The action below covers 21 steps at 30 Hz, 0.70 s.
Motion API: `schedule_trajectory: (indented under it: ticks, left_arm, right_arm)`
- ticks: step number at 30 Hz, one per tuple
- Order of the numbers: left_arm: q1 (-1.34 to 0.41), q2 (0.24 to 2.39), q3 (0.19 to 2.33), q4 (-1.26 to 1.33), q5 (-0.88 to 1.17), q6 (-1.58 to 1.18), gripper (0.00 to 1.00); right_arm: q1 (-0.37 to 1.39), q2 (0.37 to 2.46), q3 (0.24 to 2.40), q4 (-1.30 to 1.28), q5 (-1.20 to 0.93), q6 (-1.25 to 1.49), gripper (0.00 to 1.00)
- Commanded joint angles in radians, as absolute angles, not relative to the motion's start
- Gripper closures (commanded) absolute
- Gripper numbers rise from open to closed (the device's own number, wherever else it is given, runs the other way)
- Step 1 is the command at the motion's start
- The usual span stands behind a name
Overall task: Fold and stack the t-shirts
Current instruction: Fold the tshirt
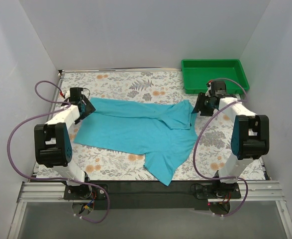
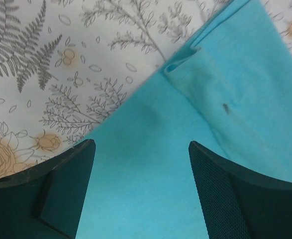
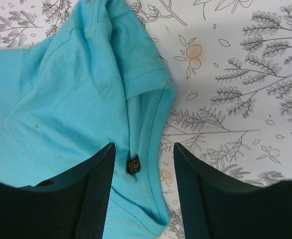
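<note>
The left hand point(image 1: 85, 107) stands open, its two dark fingers point(image 2: 61, 189) well apart with nothing held between them – in the left wrist view point(image 2: 141, 149) only flat cloth lies under the gap. It hangs over the far left corner of the shirt point(image 1: 136, 130), where a small fold of hem point(image 2: 183, 62) curls up just beside the bare flowered surface point(image 2: 46, 74). The right hand point(image 1: 201, 105) is also open and grips nothing; in the right wrist view point(image 3: 143, 149) its fingers point(image 3: 93, 199) straddle the edge of the shirt point(image 3: 61, 99) without pinching it, and what looks like a small dark button point(image 3: 133, 164) shows on the cloth between them, below a ribbed sleeve cuff point(image 3: 146, 82). The turquoise shirt lies spread across the middle of the surface point(image 1: 126, 84), reaching from one hand to the other – one part trails toward the near edge, right of the middle. A green tray point(image 1: 213, 74) sits in the far right corner, beyond the right hand and apart from the shirt.
</note>
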<state>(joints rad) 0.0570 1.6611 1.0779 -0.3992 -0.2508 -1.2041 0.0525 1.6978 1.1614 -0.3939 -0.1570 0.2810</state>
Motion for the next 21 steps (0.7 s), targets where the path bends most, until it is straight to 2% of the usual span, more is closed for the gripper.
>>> schedule_trajectory:
  ticks: [1, 10, 14, 17, 18, 20, 21]
  left_arm:
    - [0.06, 1.62, 1.013, -0.423, -0.237, -1.232, 0.3]
    - [0.06, 1.652, 0.894, -0.44, -0.201, -1.282, 0.36]
    - [0.06, 1.664, 0.85, -0.459, -0.183, -1.356, 0.42]
    - [0.06, 1.661, 0.812, -0.48, -0.173, -1.408, 0.48]
    - [0.06, 1.658, 0.796, -0.501, -0.178, -1.419, 0.5]
    - [0.06, 1.635, 0.776, -0.529, -0.187, -1.459, 0.53]
    - [0.058, 1.622, 0.75, -0.54, -0.186, -1.466, 0.54]
  right_arm:
    - [0.052, 1.752, 1.18, -0.305, -0.204, 0.325, 0.52]
    - [0.051, 1.833, 1.195, -0.259, -0.179, 0.348, 0.52]
    - [0.049, 1.87, 1.192, -0.25, -0.181, 0.342, 0.56]
    - [0.049, 1.899, 1.193, -0.252, -0.186, 0.318, 0.62]
    - [0.048, 1.907, 1.187, -0.252, -0.189, 0.316, 0.69]
    - [0.045, 1.911, 1.178, -0.255, -0.183, 0.302, 0.75]
    - [0.037, 1.914, 1.172, -0.259, -0.17, 0.298, 0.83]
